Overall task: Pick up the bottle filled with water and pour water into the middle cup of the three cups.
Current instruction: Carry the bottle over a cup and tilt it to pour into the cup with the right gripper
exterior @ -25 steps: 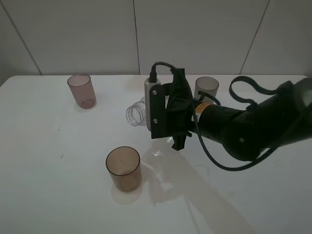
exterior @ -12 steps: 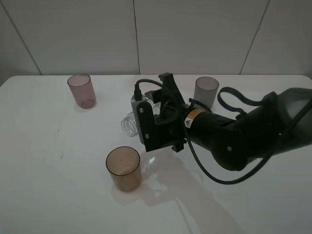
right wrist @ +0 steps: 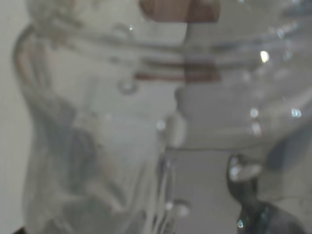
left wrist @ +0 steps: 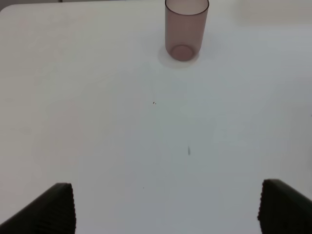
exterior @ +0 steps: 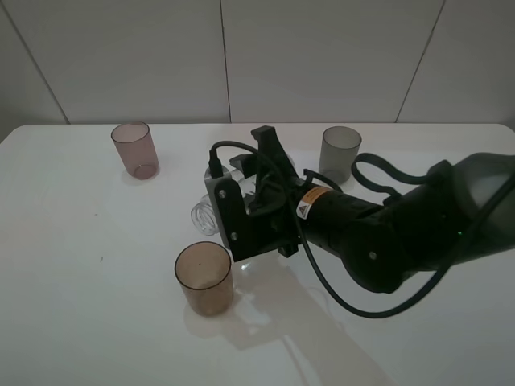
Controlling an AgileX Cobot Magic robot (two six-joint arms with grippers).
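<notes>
R gripper [exterior: 265, 197] grips bottle [exterior: 204, 218] near-level (mouth toward middle cup [exterior: 203, 278]).

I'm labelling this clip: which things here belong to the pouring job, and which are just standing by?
In the job: the bottle, tilted in the right claw; the brown cup.
Standing by: the pinkish cup; the grey cup; the left claw, open.

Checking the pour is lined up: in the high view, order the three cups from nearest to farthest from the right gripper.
1. Brown cup, front, just left of and in front of the right gripper holding the bottle.
2. Grey cup, back right.
3. Pinkish cup, back left; farthest, though only slightly beyond the grey.
</notes>
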